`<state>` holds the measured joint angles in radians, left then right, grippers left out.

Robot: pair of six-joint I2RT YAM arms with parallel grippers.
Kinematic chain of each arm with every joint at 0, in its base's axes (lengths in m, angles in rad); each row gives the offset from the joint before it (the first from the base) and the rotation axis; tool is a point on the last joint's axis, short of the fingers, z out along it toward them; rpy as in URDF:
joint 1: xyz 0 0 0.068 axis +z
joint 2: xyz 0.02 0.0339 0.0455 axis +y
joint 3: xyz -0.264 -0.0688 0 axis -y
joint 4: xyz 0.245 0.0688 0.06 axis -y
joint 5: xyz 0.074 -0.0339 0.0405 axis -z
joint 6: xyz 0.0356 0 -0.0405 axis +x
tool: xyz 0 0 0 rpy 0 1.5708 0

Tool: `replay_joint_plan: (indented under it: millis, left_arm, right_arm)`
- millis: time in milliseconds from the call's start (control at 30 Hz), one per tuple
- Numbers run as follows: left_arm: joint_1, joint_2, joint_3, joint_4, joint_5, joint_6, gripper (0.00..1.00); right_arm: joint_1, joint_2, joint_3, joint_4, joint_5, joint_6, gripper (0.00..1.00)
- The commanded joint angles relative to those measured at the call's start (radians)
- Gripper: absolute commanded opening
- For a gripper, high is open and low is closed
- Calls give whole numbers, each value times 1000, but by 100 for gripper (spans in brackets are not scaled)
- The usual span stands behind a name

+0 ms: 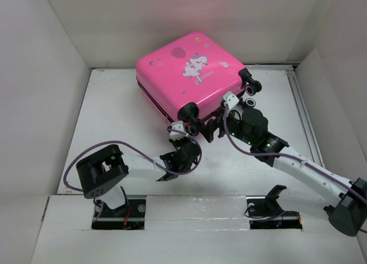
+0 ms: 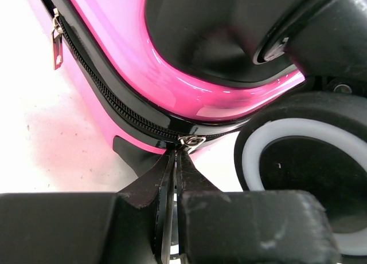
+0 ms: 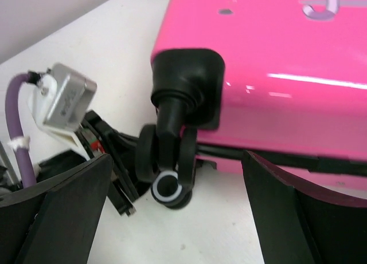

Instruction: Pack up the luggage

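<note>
Your left pincer (image 2: 175, 164) is clamped on the silver zipper pull (image 2: 191, 141) of the hot-pink hard-shell suitcase (image 1: 189, 75), probably to zip it shut, while your right pincer (image 3: 178, 218) hangs wide apart, empty.

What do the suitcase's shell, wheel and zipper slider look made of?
Luggage shell: hard pink plastic with a glossy finish, judging by the sharp light reflections. Wheel: black centre inside a white ring, probably plastic or rubber, with a duller surface. Zipper slider: silvery and shiny, likely metal.
</note>
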<state>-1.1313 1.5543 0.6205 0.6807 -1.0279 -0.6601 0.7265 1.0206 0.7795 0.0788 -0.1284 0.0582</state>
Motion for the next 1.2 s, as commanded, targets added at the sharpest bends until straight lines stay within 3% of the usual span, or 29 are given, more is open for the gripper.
replay_joint_plan:
  millis: [0,500,600,633,667,733,767,800,1167]
  left_arm:
    - [25,-42,-10,62,-84,10,0]
    - [25,-22,-19,108,-84,43,0]
    - [25,-22,-28,108,-103,43,0]
    - [25,-22,-28,108,-103,53,0]
    - [25,-22,-37,108,-113,53,0]
    - [25,-31,-38,108,-124,65,0]
    - [37,-31,-47,99,-124,74,0]
    - [50,-52,-47,99,-124,74,0]
    - [90,-178,-117,76,-129,106,0]
  right_arm:
    - [-4,67,67,47,-71,14,100]
    - [5,283,112,108,-77,69,100]
    - [5,296,112,130,-2,69,77]
    - [5,296,112,130,16,69,42]
    - [5,296,112,130,35,69,29]
    - [5,268,72,150,68,69,17]
    - [5,230,57,162,81,69,4]
    - [5,210,40,162,110,69,0]
    - [-4,75,-60,153,126,49,0]
